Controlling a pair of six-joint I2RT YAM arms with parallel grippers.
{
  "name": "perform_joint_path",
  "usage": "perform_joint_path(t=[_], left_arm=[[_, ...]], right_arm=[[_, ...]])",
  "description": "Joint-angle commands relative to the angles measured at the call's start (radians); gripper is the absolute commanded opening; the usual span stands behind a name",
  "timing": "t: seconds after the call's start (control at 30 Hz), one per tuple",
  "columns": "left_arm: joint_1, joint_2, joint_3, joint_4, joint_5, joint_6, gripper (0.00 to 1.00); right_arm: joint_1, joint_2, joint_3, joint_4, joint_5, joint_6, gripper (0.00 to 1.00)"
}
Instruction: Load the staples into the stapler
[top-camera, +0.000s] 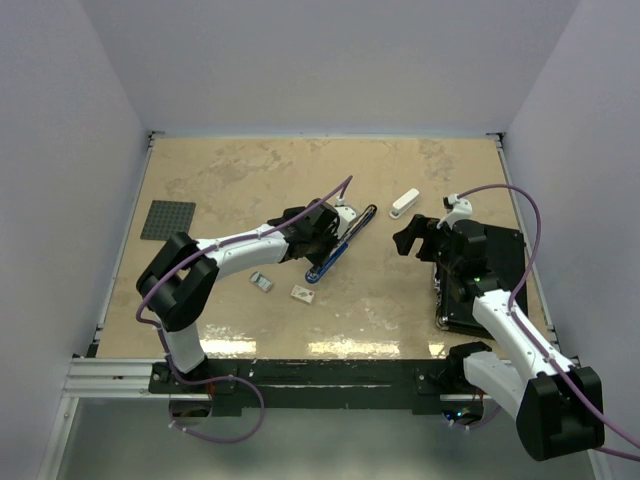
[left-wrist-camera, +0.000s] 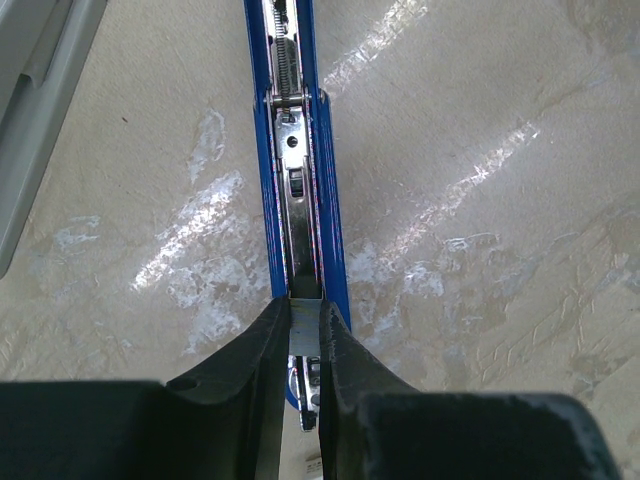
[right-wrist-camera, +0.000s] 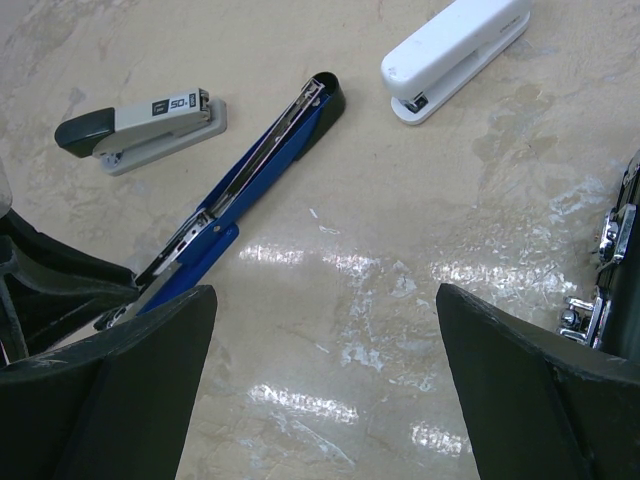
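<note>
Left claw (left-wrist-camera: 304, 310) pinches a narrow silver strip (left-wrist-camera: 303, 340), likely staples, at the open blue stapler's (left-wrist-camera: 300, 180) rail directly ahead. Right claw (right-wrist-camera: 325, 310) stands released, empty. Staples box (top-camera: 303, 294) lies near, on the robot's side of that left claw. Risk: tilted strip jams; unbraced stapler slides.
</note>
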Motion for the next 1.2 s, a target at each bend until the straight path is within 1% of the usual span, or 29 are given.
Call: perform_joint_path(t=[0.0,0.5,1.17], left_arm=[[-0.004,-0.03,0.037,0.029,0.042,0.021,0.0],[-0.004,-0.049,0.032,0.056,0.021,0.007,0.0],[-0.004,-0.026,0.027,0.033,0.033,0.008,0.0]], right_arm=[[0.002,-0.01,0.024,0.035,-0.016,-0.012,0.97],[0.002,-0.008,0.022,0.036,-0.016,-0.014,0.97],[0.002,-0.011,0.021,0.035,-0.018,-0.014,0.97]])
